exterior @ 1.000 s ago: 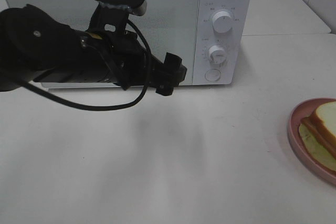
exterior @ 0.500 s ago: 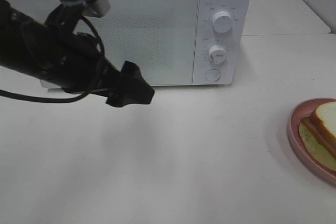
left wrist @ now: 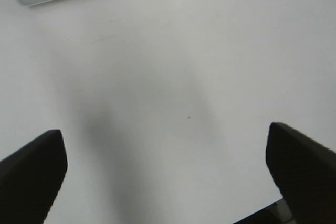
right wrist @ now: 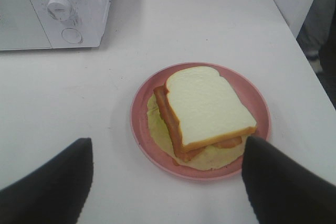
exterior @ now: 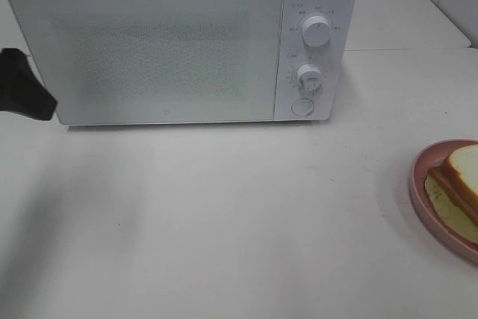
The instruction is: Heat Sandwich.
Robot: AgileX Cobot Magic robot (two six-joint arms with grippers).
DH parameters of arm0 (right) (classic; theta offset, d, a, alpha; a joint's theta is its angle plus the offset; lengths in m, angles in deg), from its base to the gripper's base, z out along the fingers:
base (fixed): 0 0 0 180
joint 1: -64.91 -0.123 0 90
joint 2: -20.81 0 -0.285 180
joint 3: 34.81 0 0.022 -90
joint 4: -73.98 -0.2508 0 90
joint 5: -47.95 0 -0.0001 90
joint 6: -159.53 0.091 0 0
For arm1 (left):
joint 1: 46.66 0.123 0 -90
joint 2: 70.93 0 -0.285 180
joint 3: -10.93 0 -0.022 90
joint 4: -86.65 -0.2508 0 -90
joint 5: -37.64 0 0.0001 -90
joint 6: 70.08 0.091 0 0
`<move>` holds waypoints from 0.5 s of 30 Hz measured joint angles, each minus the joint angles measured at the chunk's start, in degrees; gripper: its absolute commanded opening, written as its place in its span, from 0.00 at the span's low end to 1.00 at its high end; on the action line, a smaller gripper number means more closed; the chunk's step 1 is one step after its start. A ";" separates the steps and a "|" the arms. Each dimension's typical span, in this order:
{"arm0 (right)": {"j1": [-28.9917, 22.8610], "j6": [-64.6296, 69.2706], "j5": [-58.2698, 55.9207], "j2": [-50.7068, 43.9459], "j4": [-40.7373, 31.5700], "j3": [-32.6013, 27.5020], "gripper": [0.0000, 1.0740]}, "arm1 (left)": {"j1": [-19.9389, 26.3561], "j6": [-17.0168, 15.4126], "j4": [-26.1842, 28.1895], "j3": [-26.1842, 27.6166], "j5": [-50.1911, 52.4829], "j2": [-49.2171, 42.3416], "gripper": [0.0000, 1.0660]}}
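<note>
White microwave (exterior: 179, 42) with shut door across the top of the high view, dial lettering too small to read, plain white surface (exterior: 239, 222), sandwich (right wrist: 202, 111) on pink plate (right wrist: 144, 129) at right edge, left gripper (left wrist: 168, 169) wide and empty, right gripper (right wrist: 168, 182) wide above plate

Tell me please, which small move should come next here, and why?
Probably lower the open right gripper toward the pink plate to grasp it. The sandwich sits there untouched, and the fingers hover on either side of the plate. The microwave door looks closed, so it must be opened too.
</note>
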 measured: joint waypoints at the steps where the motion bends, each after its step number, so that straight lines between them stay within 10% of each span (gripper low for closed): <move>1: 0.00 0.00 0.00 0.00 0.00 0.00 0.70 | 1.60 -0.23 -0.52 0.00 -0.74 -0.69 0.92; 9: 0.00 0.00 0.00 0.00 0.00 0.00 0.70 | 10.08 -4.58 -2.86 0.00 -6.47 -4.58 0.92; 15: 0.00 0.00 0.00 0.00 0.00 0.00 0.70 | 11.34 -14.21 -12.20 -3.09 -9.28 -10.03 0.92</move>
